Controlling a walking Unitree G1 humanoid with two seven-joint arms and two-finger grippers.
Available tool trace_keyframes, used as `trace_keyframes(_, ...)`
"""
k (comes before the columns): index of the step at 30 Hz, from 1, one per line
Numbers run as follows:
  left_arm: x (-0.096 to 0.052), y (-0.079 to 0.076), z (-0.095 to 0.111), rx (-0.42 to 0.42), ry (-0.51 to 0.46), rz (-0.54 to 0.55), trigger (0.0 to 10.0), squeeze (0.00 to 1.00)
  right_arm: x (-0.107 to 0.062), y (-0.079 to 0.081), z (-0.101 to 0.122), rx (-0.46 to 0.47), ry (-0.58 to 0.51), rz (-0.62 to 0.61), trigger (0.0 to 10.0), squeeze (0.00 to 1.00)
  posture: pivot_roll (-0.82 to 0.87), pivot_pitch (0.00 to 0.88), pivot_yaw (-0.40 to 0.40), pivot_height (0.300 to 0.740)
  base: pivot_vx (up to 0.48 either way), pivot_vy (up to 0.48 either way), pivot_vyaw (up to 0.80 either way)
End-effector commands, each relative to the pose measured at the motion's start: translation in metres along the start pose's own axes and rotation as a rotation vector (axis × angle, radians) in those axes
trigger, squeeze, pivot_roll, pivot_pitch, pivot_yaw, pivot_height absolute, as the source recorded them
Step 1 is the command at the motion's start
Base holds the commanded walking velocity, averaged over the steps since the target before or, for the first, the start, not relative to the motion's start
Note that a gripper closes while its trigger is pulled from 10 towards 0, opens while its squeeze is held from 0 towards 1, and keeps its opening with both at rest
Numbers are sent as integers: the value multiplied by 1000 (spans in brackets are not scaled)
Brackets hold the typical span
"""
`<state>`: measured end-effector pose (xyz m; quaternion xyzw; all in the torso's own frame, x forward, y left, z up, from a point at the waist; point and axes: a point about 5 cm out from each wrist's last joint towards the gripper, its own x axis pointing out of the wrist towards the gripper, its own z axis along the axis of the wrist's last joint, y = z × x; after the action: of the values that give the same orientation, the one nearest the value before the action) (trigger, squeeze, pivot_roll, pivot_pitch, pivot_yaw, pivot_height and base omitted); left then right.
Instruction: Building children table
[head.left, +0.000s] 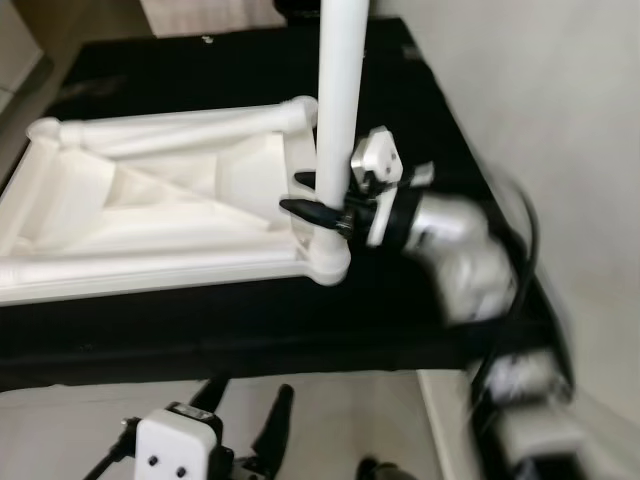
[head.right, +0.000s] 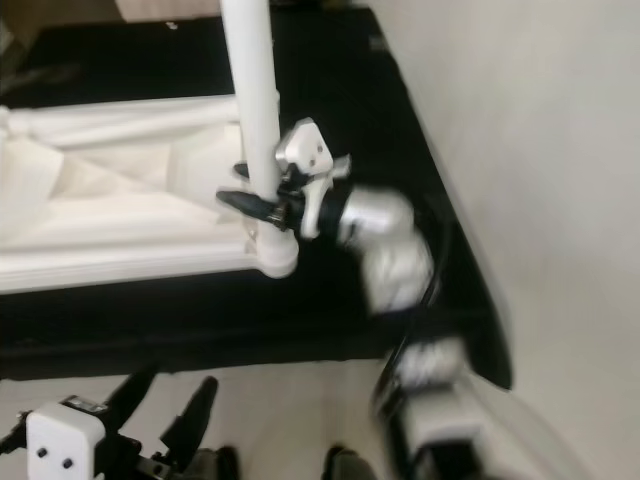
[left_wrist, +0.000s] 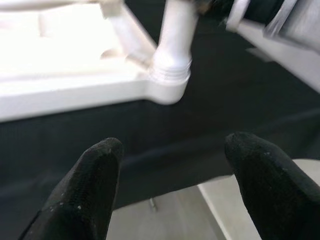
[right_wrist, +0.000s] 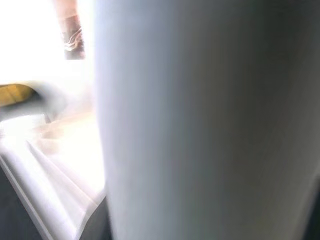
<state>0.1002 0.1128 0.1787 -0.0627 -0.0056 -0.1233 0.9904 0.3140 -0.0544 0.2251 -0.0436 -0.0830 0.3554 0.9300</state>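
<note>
Since everything in play is white moulded plastic, the handling notes come first.

Table top: the upturned table top (head.left: 150, 215) lies underside up on a black surface (head.left: 200, 320), its ribs and rim showing, with a corner socket (head.left: 328, 262) at the near right corner close to the surface's front edge.

Leg: a round white leg (head.left: 340, 100) stands upright in that corner socket; whether it is fully seated I cannot tell.

Right gripper: the right gripper (head.left: 318, 200) reaches in from the right with its jaws clenched round the leg low down, just above the socket.

Left gripper: the left gripper (left_wrist: 170, 175) hangs low in front of the surface, jaws released and holding nothing, pointed toward the same corner.

Weight, judged: hollow plastic, so probably light; the top could slide on the black surface when the leg is pushed or turned.

Stiffness, judged: the leg looks rigid; the ribbed top likely stiff at its rim, weaker across the thin panel.

Grip, judged: the smooth round leg looks slippery, so a firm squeeze close to the socket gives the best control and least leverage.

Where to hold the top, judged: the thick rim beside the corner, a place the free left gripper could brace.
</note>
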Motion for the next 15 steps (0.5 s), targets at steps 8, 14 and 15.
trace_keyframes(8, 4, 3, -10, -5, 33, -7, 10000, 0, 2, 24, -36, 65, 201, -111, 0, 0, 97, 213, 3, 740, 0, 0, 0)
trace_keyframes(14, 4, 3, -10, -4, 30, -2, 10000, 0, 7, 22, -29, 33, 183, -46, 10000, 588, 98, 217, 5, 740, 0, 0, 0)
trace_keyframes(15, 4, 3, -10, -4, 30, -2, 10000, 0, 7, 22, -29, 33, 183, -46, 10000, 588, 98, 217, 5, 740, 0, 0, 0)
